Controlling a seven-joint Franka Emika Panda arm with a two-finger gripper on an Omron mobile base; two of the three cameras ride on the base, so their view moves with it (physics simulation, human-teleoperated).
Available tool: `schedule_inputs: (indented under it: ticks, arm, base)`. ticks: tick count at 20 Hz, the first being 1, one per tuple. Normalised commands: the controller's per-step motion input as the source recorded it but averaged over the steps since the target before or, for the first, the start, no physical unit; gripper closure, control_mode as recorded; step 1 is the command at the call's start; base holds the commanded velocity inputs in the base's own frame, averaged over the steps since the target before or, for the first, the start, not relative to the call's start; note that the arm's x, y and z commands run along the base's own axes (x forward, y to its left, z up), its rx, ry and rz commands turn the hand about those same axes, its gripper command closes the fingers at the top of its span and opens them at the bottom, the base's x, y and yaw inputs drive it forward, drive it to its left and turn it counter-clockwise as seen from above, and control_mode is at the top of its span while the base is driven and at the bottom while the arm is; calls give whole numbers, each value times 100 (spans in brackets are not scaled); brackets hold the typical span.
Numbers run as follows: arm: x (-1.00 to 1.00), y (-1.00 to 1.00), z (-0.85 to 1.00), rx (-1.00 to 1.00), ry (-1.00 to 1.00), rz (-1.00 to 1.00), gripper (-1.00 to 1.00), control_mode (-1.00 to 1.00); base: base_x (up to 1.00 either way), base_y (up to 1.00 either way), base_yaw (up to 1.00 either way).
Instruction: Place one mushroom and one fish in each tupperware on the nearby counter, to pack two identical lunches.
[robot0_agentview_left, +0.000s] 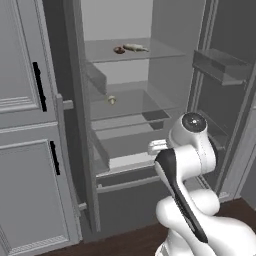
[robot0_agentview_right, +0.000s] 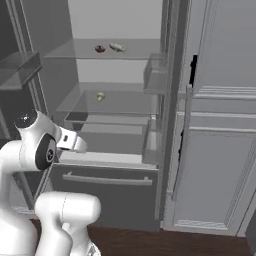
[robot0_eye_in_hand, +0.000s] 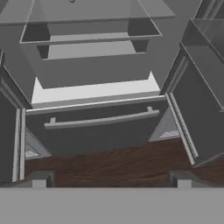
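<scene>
Inside the open fridge, a fish (robot0_agentview_left: 135, 48) (robot0_agentview_right: 117, 47) lies on the top glass shelf beside a brown mushroom (robot0_agentview_left: 119, 50) (robot0_agentview_right: 100, 49). A pale mushroom (robot0_agentview_left: 112, 100) (robot0_agentview_right: 100, 96) sits on the shelf below. My gripper (robot0_eye_in_hand: 111, 181) is open and empty, well below these shelves, and points at the fridge's lower drawers and the floor. My white hand (robot0_agentview_left: 157, 146) (robot0_agentview_right: 70, 142) hangs in front of the lower drawers. The tupperware and the counter are out of view.
Both fridge doors stand open, with door bins (robot0_agentview_left: 220, 65) (robot0_agentview_right: 155, 75) to the sides. A bottom drawer with a bar handle (robot0_eye_in_hand: 100, 120) is shut. Tall grey cabinets with black handles (robot0_agentview_left: 39, 85) (robot0_agentview_right: 193, 70) flank the fridge. The floor (robot0_eye_in_hand: 109, 162) is dark wood.
</scene>
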Motion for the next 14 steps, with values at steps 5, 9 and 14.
schedule_inputs:
  ticks: [5,9,14]
  arm:
    - [0,0,0,0,0,0,-100,100]
    - [0,0,0,0,0,0,-100,100]
    - [0,0,0,0,0,0,-100,100]
  base:
    - [76,0,0]
    - [63,2,0]
    - [66,0,0]
